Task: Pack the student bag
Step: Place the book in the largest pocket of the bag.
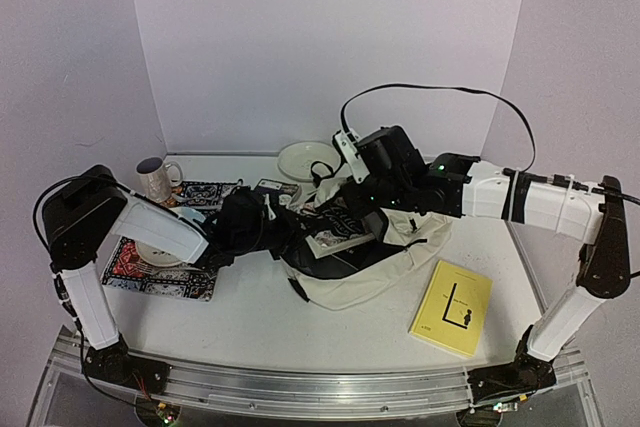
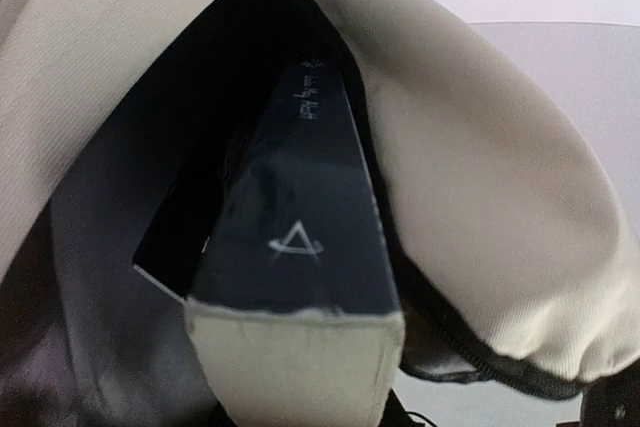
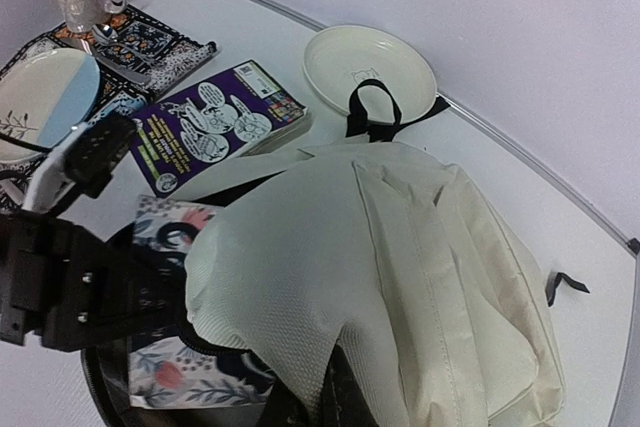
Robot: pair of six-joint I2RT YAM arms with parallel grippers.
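The cream student bag [image 1: 400, 267] lies at mid-table with its mouth facing left. My right gripper [image 1: 362, 205] is shut on the bag's upper flap [image 3: 300, 287] and holds it raised, so the dark inside shows. My left gripper [image 1: 290, 237] is shut on a floral-cover book [image 1: 335, 227] and holds it partly inside the mouth. In the left wrist view the book's dark spine [image 2: 300, 237] points into the opening, with cream fabric [image 2: 480, 197] arching over it; my fingers are hidden under the book. The floral cover also shows in the right wrist view [image 3: 180, 377].
A yellow book [image 1: 452, 305] lies at the front right. A purple comic book [image 3: 200, 127] lies just behind the bag's mouth. A cream plate [image 1: 308, 159] stands at the back. A mug [image 1: 155, 179] and a blue-white plate [image 3: 40, 97] stand on the patterned placemat [image 1: 150, 282] at the left.
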